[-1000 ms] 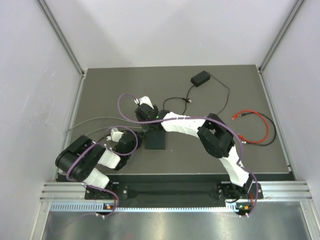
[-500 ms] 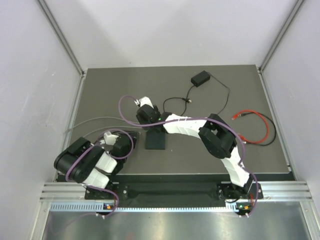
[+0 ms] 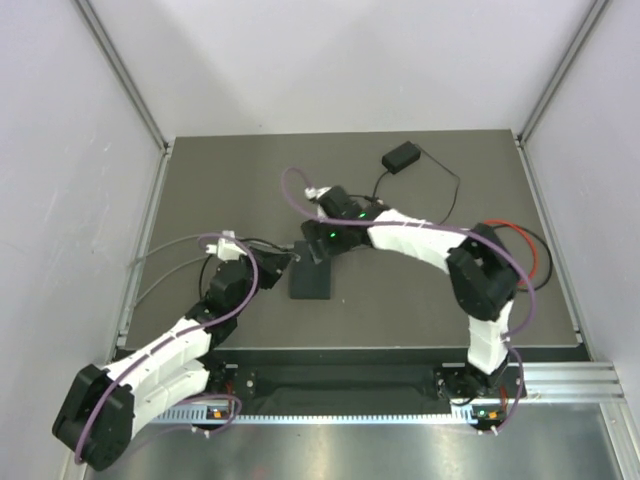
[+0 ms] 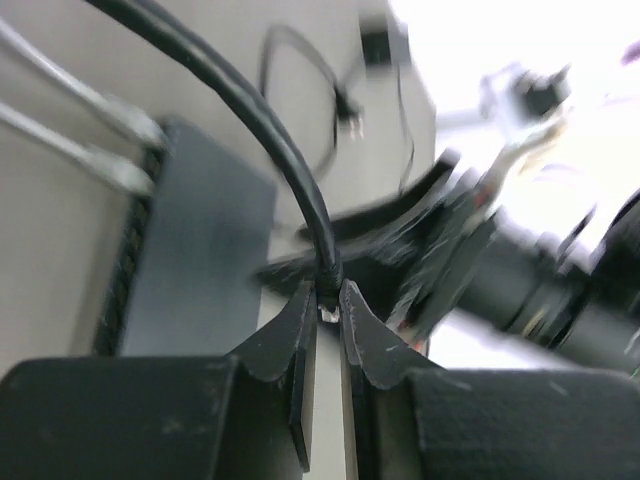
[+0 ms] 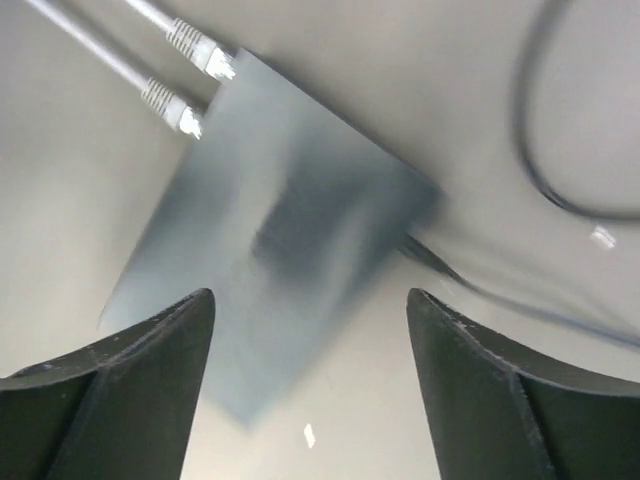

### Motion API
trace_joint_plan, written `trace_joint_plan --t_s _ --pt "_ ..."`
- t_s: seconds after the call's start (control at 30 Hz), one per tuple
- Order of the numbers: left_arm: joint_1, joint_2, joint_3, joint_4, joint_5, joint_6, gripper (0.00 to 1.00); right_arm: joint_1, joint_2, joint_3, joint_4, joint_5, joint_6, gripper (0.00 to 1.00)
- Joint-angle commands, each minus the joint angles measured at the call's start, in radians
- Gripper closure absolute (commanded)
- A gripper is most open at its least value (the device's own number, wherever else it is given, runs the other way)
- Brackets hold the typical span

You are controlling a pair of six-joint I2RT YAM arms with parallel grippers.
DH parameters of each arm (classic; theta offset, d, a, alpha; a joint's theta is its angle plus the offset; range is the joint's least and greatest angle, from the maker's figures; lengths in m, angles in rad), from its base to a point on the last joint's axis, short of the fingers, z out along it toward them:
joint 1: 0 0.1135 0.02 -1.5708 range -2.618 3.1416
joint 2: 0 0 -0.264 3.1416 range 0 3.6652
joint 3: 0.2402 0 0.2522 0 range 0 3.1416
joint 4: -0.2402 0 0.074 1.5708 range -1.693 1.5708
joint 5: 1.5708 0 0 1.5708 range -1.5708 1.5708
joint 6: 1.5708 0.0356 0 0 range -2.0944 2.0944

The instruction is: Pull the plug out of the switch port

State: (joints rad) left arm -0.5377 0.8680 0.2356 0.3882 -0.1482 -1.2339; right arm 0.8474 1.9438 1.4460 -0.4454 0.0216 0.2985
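The switch (image 3: pixel 311 283) is a flat black box in the middle of the table. Two grey cables (image 5: pixel 160 98) are plugged into its socket edge. My left gripper (image 4: pixel 327 290) is shut on a small plug (image 4: pixel 327 312) at the end of a thick black cable (image 4: pixel 285 150), held off the side of the switch (image 4: pixel 195 240), away from the socket edge. In the top view the left gripper (image 3: pixel 287 258) sits just left of the switch's far end. My right gripper (image 5: pixel 310 295) hovers open above the switch (image 5: pixel 280 230), gripping nothing. From above, that right gripper (image 3: pixel 318 248) is over the far end.
A small black power brick (image 3: pixel 401 157) with a thin cord lies at the back. A red lead (image 3: pixel 531 252) lies at the right, partly under the right arm. The grey cables (image 3: pixel 170 245) run off the left edge. White walls enclose the table.
The left arm has stretched forward from its folded pose, its gripper still shut. The right gripper has swung right, lifted off the switch's far end and opened wider.
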Motion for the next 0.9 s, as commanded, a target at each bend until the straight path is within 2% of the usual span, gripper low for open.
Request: trace_joint_plan --t_s 0.0,0.07,0.1,0.2,0.33,0.43,0.67,0.77,0.8,0.87 --pt "-0.004 -0.003 0.036 -0.12 0.28 0.155 1.0 -0.106 -0.181 -0.044 -0.052 -0.213 -0.009 0.21" --pt "-0.01 0.014 0.037 -0.117 0.404 0.184 1.0 -0.194 -0.244 -0.076 -0.036 -0.311 0.001 0.18" --pt "-0.014 0.02 0.037 -0.108 0.445 0.194 1.0 -0.25 -0.261 -0.105 0.002 -0.453 0.019 0.18" --pt "-0.056 0.031 0.056 -0.101 0.518 0.247 1.0 -0.289 -0.293 -0.14 0.095 -0.626 0.062 0.14" --pt "-0.102 0.011 0.074 -0.112 0.556 0.304 1.0 -0.191 -0.229 -0.082 0.076 -0.733 0.07 0.08" --pt "-0.133 -0.004 0.073 -0.114 0.565 0.329 1.0 -0.134 -0.187 -0.093 0.144 -0.72 0.126 0.11" --pt "-0.145 -0.038 0.062 -0.124 0.611 0.363 1.0 -0.094 -0.158 -0.199 0.356 -0.746 0.257 0.35" --pt "-0.148 -0.037 0.054 -0.124 0.621 0.367 1.0 -0.091 -0.143 -0.202 0.352 -0.743 0.264 0.48" --pt "-0.15 -0.037 0.05 -0.124 0.621 0.367 1.0 -0.091 -0.141 -0.206 0.353 -0.736 0.266 0.53" --pt "-0.151 -0.04 0.044 -0.123 0.624 0.37 1.0 -0.093 -0.141 -0.22 0.369 -0.732 0.275 0.72"
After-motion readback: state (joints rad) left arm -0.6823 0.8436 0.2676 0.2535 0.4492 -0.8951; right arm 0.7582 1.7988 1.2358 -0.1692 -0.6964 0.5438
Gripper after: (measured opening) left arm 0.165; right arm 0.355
